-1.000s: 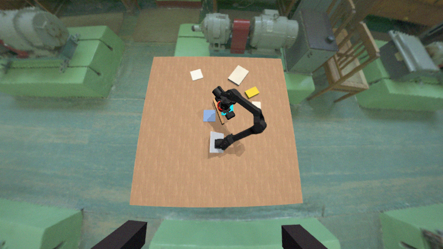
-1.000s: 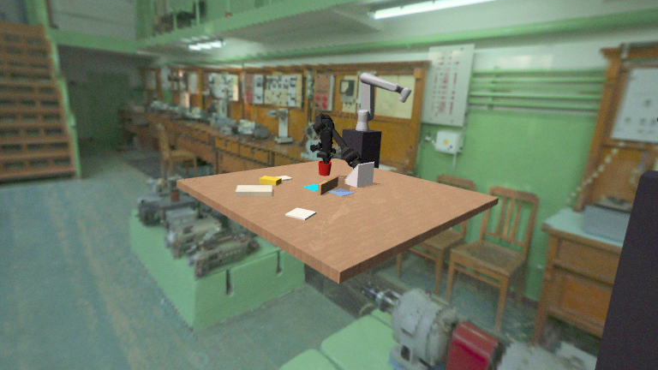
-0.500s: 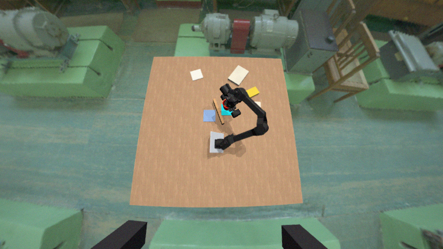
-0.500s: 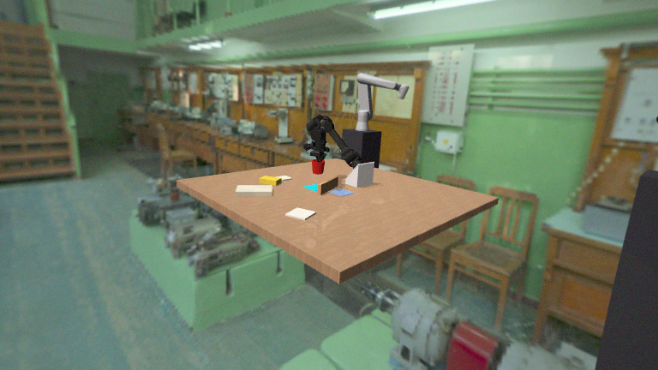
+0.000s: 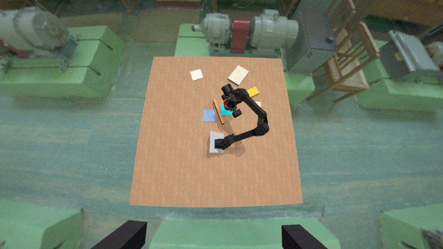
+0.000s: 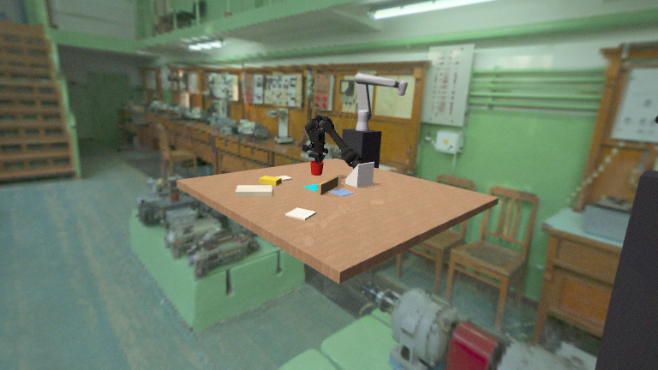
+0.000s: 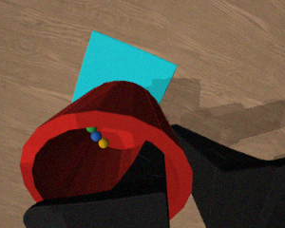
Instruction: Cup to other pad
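Black arm bent over — hand (image 7: 157,152) gripping red cup (image 7: 104,140).

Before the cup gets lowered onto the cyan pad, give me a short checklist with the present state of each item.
1. Grip: gripper shut on the red cup, one finger inside the rim. Ok.
2. Marbles: green, blue and yellow ones sit at the cup's bottom. Ok.
3. Cup off the table, seen in the exterior view. Ok.
4. Cup over the cyan pad: wrist view shows the pad just beyond the cup; alignment cannot tell.
5. Wooden bar lies beside the pad, apart from the cup. Ok.
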`<state>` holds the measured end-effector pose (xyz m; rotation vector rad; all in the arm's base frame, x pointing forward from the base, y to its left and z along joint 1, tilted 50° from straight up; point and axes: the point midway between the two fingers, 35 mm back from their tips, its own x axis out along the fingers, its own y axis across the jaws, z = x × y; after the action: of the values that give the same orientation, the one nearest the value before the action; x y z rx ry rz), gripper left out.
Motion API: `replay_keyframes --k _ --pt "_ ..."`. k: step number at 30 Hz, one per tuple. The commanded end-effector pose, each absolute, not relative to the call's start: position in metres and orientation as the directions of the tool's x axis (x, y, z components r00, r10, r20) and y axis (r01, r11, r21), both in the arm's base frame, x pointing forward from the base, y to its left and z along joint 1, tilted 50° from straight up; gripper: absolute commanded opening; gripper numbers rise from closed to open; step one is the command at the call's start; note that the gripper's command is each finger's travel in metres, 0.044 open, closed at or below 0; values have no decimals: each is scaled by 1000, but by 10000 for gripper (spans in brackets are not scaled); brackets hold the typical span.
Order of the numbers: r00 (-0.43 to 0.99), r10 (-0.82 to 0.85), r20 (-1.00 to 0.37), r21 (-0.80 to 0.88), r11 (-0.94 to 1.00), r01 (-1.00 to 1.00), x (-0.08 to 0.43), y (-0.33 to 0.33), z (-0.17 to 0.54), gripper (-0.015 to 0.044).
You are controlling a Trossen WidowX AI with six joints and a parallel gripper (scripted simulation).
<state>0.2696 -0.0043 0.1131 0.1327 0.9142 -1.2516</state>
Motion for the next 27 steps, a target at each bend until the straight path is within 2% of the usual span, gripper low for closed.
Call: replay_keyframes --k 1,27 --pt "24 -757 -652 -383 357 852 270 -9 110 0" --pt "25 -757 -652 -382 357 852 271 -34 88 0"
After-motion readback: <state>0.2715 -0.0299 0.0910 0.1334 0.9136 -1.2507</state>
